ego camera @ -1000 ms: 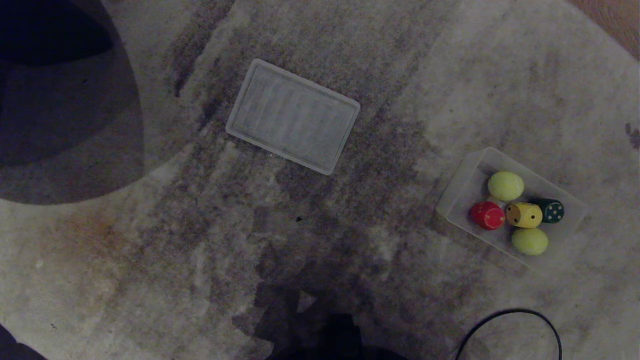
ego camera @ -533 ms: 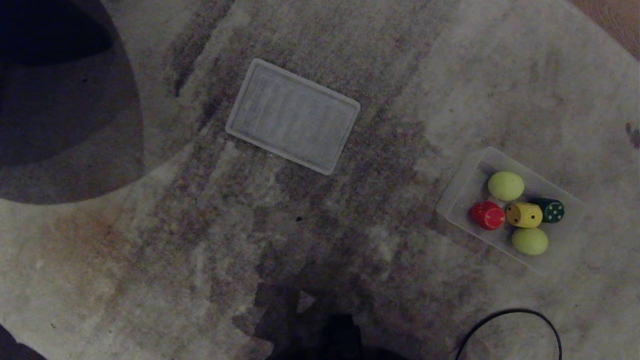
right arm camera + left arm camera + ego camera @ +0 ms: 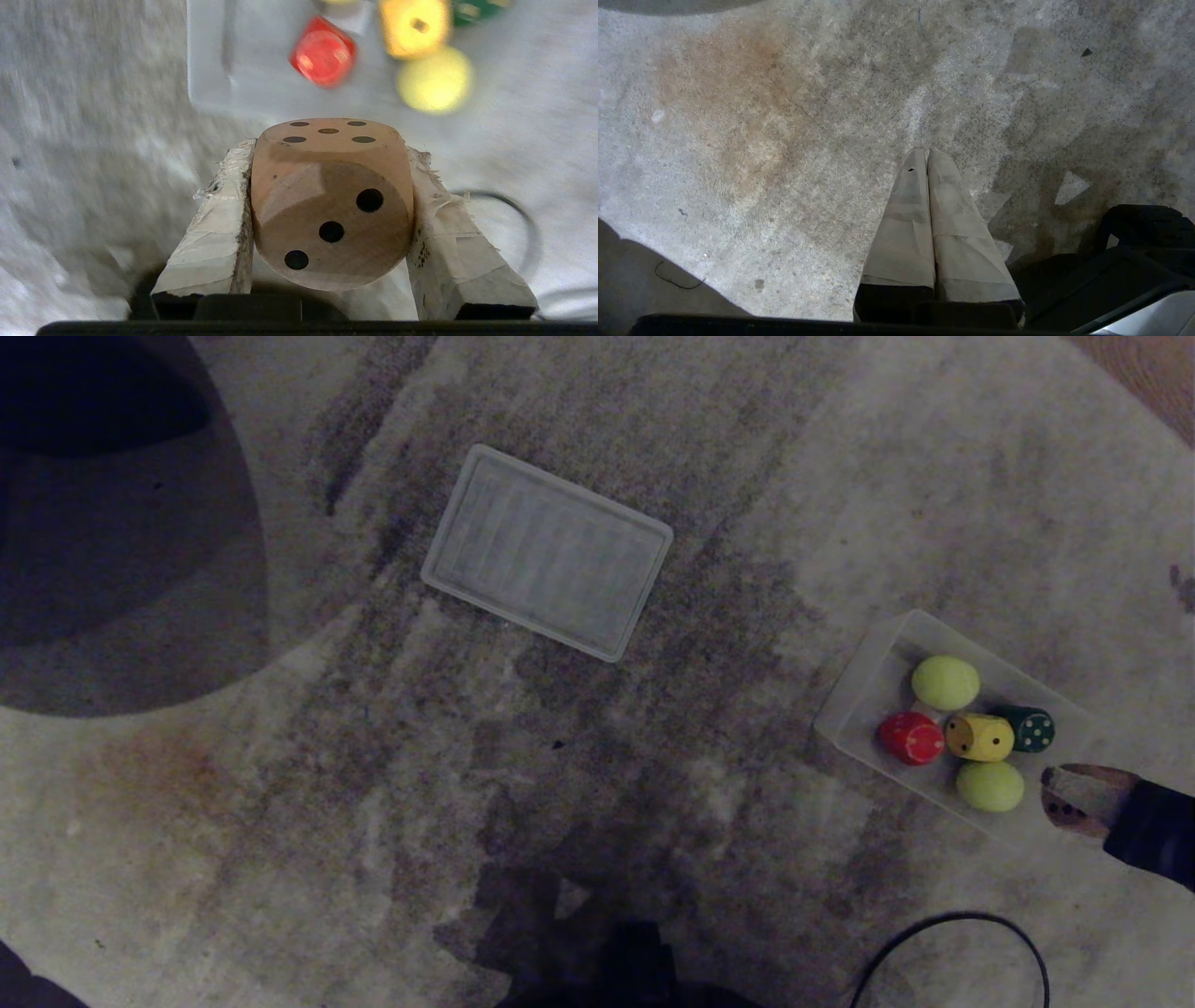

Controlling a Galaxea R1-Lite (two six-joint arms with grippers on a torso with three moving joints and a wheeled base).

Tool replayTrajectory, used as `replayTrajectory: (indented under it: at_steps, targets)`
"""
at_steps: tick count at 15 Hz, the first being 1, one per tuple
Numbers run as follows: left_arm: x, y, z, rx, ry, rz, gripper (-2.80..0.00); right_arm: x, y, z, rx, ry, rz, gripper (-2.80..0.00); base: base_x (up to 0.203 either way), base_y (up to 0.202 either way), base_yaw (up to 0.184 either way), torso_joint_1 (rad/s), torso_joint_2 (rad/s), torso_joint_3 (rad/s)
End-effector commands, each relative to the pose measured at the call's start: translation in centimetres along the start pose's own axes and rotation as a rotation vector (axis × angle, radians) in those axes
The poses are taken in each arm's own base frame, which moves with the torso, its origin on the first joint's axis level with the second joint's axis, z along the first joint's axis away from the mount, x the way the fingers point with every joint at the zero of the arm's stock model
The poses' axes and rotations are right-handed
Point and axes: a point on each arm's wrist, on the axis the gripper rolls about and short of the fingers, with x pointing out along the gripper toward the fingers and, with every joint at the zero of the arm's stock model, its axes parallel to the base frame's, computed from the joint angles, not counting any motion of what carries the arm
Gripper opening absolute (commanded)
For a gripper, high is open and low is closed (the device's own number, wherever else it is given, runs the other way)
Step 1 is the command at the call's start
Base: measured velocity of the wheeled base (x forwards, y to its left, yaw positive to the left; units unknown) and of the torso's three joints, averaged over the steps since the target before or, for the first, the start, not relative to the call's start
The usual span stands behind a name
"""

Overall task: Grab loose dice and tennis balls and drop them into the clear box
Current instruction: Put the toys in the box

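The right tool [image 3: 329, 205] pinches the tan die [image 3: 331, 200] between its 2 taped fingers [image 3: 212, 233], one pressed against each side of the cube; the face toward the wrist camera shows 3 dark dots and the face above it shows 5. In the head view that tool [image 3: 1074, 795] enters from the lower right edge of the frame, its tip just beside the lower right end of the clear box [image 3: 864, 695], and whether it overlaps the rim cannot be told. The clear box lies at the right of the frame on the mottled grey carpet [image 3: 280, 821] and holds 6 things: the red die [image 3: 909, 738], the yellow die [image 3: 978, 737] and the dark green die [image 3: 1031, 729] in a row across its middle, 1 tennis ball [image 3: 945, 682] above them, a white die between the red die and that ball, and a second tennis ball [image 3: 990, 786] below them, nearest the tool. A flat ribbed translucent lid [image 3: 547, 553] lies well apart from the box, above the centre of the frame. A black cable [image 3: 943, 922] loops at the lower right. The left tool [image 3: 927, 161] hangs over bare carpet with its 2 fingers pressed together and nothing between them.
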Motion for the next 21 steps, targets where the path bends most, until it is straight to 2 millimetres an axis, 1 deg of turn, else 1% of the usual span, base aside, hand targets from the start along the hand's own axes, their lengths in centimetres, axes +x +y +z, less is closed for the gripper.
replayTrajectory:
  at_steps: [1, 4, 7, 8, 10, 13, 14, 16, 17, 18, 20, 21]
  targets:
    - [0.0, 0.0, 0.0, 0.000, 0.003, 0.000, -2.80, 5.7, 0.2, -0.5, 0.021, 0.068, 0.014, -2.80, 0.000, 0.000, 0.000, 0.000, 0.00, 0.000]
    - [0.0, 0.0, 0.0, 0.000, 0.003, 0.000, -2.80, 10.0, 0.6, -0.4, 0.035, 0.027, 0.059, -2.80, 0.000, 0.000, 0.000, 0.000, 0.00, 0.000]
    - [0.0, 0.0, 0.0, 0.000, 0.003, 0.000, -2.80, 12.7, 0.7, -0.5, 0.083, -0.043, 0.093, -2.80, 0.000, 0.000, 0.000, 0.000, 0.00, 0.000]
    - [0.0, 0.0, 0.0, 0.000, 0.003, 0.000, -2.80, 13.4, 0.8, -0.3, 0.128, -0.072, 0.107, -2.80, 0.000, 0.000, 0.000, 0.000, 0.00, 0.000]
    - [0.0, 0.0, 0.0, 0.000, 0.003, 0.000, -2.80, 14.2, 0.8, -0.3, 0.162, -0.092, 0.119, -2.80, 0.000, 0.000, 0.000, 0.000, 0.00, 0.000]
    - [0.0, 0.0, 0.0, 0.000, 0.003, 0.000, -2.80, 14.3, 1.0, -0.1, 0.224, -0.091, 0.189, -2.80, 0.000, 0.000, 0.000, 0.000, 0.00, 0.000]
    - [0.0, 0.0, 0.0, 0.000, 0.003, 0.000, -2.80, 14.2, 1.1, -0.1, 0.221, -0.091, 0.205, 0.00, 0.000, 0.000, 0.000, 0.000, 0.00, 0.000]
    - [0.0, 0.0, 0.0, 0.000, 0.003, 0.000, -2.80, 13.9, 1.5, -0.1, 0.215, -0.092, 0.221, 0.00, 0.000, 0.000, 0.000, 0.000, 0.00, 0.000]
    - [0.0, 0.0, 0.0, 0.000, 0.003, 0.000, -2.80, 13.4, 1.4, -0.1, 0.206, -0.094, 0.222, 0.00, 0.000, 0.000, 0.000, 0.000, 0.00, 0.000]
    - [0.0, 0.0, 0.0, 0.000, 0.003, 0.000, -2.80, 12.8, 1.3, -0.3, 0.187, -0.087, 0.218, 0.00, 0.000, 0.000, 0.000, 0.000, 0.00, 0.000]
    - [0.0, 0.0, 0.0, 0.000, 0.003, 0.000, -2.80, 11.6, 0.8, -1.4, 0.119, -0.058, 0.192, 0.00, 0.000, 0.000, 0.000, 0.000, 0.00, 0.000]
    - [0.0, 0.0, 0.0, 0.000, 0.003, 0.000, -2.80, 10.6, 0.7, -1.5, 0.107, -0.060, 0.192, 0.00, 0.000, 0.000, 0.000, 0.000, 0.00, 0.000]
